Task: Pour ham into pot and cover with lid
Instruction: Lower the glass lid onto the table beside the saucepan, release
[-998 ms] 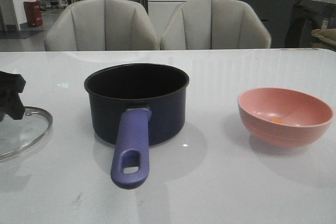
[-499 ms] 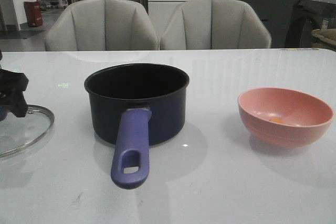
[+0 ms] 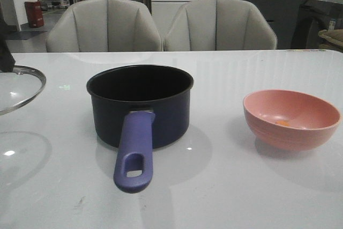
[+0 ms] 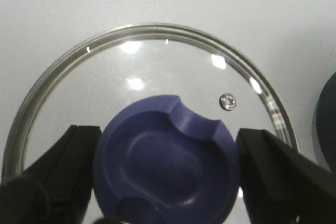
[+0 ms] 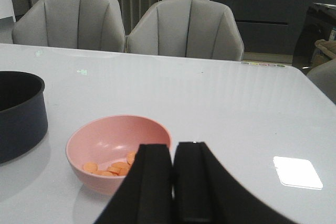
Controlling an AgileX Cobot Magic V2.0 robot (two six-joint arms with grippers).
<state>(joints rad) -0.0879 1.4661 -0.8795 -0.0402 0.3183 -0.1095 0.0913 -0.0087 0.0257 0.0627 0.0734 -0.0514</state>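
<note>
The pot (image 3: pixel 139 105) stands mid-table, black inside and empty, its purple-blue handle (image 3: pixel 134 151) pointing toward me. My left gripper (image 4: pixel 168 139) is shut on the blue knob (image 4: pixel 167 166) of the glass lid (image 4: pixel 147 72) and holds it above the table. In the front view the lid (image 3: pixel 16 87) hangs tilted at the far left, clear of the table and left of the pot. The ham (image 5: pixel 110 169), several pale-orange slices, lies in the pink bowl (image 5: pixel 79 153), which stands right of the pot (image 3: pixel 289 135). My right gripper (image 5: pixel 173 153) is shut and empty, on the near side of the bowl.
Two grey chairs (image 3: pixel 104 25) (image 3: pixel 220 25) stand behind the table's far edge. The pot's wall (image 5: pixel 18 114) shows at the edge of the right wrist view. The white table (image 3: pixel 225 186) is bare between pot and bowl.
My left gripper has lifted the lid off the table; it now hangs higher at the far left. Pot, bowl and ham have not moved.
</note>
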